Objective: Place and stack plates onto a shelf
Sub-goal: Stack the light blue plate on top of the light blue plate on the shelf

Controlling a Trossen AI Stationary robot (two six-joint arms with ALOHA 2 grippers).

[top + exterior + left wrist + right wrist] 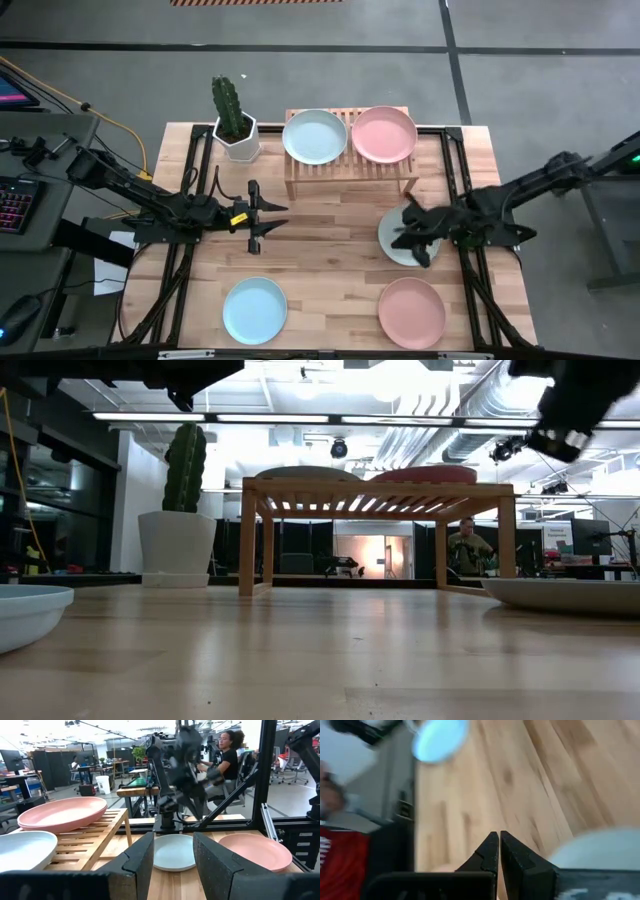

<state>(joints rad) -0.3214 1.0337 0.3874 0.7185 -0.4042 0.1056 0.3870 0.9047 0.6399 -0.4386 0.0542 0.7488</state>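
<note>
The wooden shelf stands at the table's far middle and bears a pale mint plate and a pink plate side by side. A second pale mint plate lies flat on the table in front of the shelf's right end. A light blue plate and a pink plate lie near the front edge. My right gripper is shut and empty above the mint plate, well clear of it in the low view. My left gripper is open and empty at mid-table, pointing toward the right.
A white hexagonal pot with a cactus stands left of the shelf. Bare wood lies between the two grippers and in front of the shelf. Black frame rails run along the table's sides. A person sits beyond the table's right side.
</note>
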